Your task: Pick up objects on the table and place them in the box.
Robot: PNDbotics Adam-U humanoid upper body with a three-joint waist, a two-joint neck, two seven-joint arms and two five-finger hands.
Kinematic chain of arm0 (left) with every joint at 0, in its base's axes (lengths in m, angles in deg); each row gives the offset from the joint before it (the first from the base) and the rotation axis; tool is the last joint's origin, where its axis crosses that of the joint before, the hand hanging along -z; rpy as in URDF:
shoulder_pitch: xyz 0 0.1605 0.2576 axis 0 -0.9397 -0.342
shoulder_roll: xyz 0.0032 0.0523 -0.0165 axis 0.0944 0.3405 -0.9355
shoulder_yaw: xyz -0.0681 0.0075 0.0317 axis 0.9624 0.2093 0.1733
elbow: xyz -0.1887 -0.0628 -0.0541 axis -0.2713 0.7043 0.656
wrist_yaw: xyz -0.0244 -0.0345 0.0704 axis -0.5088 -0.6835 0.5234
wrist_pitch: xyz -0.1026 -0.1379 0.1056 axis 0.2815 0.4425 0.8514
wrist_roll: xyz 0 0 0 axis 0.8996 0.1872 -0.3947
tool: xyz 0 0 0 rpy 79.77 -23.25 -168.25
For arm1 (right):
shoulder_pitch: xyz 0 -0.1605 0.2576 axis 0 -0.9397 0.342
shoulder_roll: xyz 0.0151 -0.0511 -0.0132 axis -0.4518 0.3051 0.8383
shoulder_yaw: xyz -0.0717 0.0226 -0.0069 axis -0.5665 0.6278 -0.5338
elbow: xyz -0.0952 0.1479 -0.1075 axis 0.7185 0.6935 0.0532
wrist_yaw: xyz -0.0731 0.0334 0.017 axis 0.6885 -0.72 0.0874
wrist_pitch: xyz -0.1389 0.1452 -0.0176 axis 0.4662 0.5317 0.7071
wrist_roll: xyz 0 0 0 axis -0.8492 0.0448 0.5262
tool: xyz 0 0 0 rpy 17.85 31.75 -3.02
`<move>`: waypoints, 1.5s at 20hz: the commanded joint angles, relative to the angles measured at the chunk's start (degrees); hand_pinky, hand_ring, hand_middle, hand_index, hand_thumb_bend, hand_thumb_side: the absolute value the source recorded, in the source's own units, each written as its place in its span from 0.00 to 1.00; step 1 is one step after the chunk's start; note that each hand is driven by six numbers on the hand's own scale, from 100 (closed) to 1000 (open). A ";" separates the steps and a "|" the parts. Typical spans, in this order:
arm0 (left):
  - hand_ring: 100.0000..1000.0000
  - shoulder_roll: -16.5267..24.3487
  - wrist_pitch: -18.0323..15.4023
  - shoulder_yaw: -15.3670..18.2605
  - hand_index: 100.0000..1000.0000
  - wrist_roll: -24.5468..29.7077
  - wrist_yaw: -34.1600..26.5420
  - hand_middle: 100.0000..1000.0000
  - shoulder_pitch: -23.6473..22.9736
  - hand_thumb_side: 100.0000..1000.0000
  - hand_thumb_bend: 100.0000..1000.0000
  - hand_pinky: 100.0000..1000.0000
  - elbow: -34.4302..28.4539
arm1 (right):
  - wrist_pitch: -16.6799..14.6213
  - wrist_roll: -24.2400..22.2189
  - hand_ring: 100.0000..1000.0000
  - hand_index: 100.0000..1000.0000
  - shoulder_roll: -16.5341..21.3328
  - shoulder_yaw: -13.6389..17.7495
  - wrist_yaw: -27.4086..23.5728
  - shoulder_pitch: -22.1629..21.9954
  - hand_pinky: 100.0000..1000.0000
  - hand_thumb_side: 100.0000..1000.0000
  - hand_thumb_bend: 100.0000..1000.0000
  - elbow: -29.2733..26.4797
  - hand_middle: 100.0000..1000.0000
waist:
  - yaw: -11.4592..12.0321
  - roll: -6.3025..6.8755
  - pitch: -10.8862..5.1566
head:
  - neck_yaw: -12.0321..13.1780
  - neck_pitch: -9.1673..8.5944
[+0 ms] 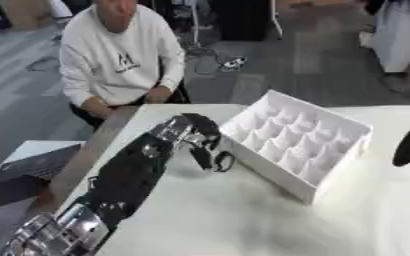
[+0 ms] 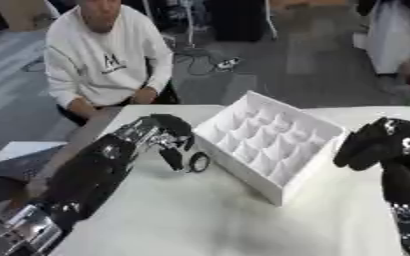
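- the left robot hand (image 2: 169, 137) reaches down by the white box (image 2: 265, 145), its fingers open beside a small dark ring thing (image 2: 197, 162).
- the ring thing stands on the surface (image 2: 200, 215), beside the box wall.
- the right robot hand (image 2: 370, 145) hangs open and empty, right of the box.

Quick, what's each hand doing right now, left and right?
Left hand: fingers open beside a small dark ring-shaped object, just left of the white box.
Right hand: beside the box's right side, open.
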 commanded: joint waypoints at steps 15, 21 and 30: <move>0.36 0.40 1.14 1.18 0.70 4.02 -2.80 0.51 2.05 0.71 0.38 0.07 -0.69 | -1.18 -1.64 0.41 0.52 -0.44 -0.10 -0.31 0.18 0.32 0.60 0.00 -1.46 0.44 | -0.61 0.23 -1.36 | -0.17 -0.04; 0.37 -0.05 2.15 2.09 0.70 3.24 -1.22 0.51 2.29 0.72 0.38 0.07 1.01 | -0.87 -1.68 0.41 0.52 -0.46 -0.23 -0.34 0.02 0.32 0.60 0.00 -1.77 0.44 | -0.99 0.70 -1.38 | -0.11 -0.02; 0.37 -1.15 5.56 4.78 0.70 -0.76 3.89 0.51 3.01 0.71 0.34 0.07 5.63 | -0.25 -1.90 0.41 0.52 -0.42 -0.35 -0.52 -0.28 0.32 0.60 0.00 -2.36 0.44 | -1.68 1.39 -1.25 | 0.50 -0.27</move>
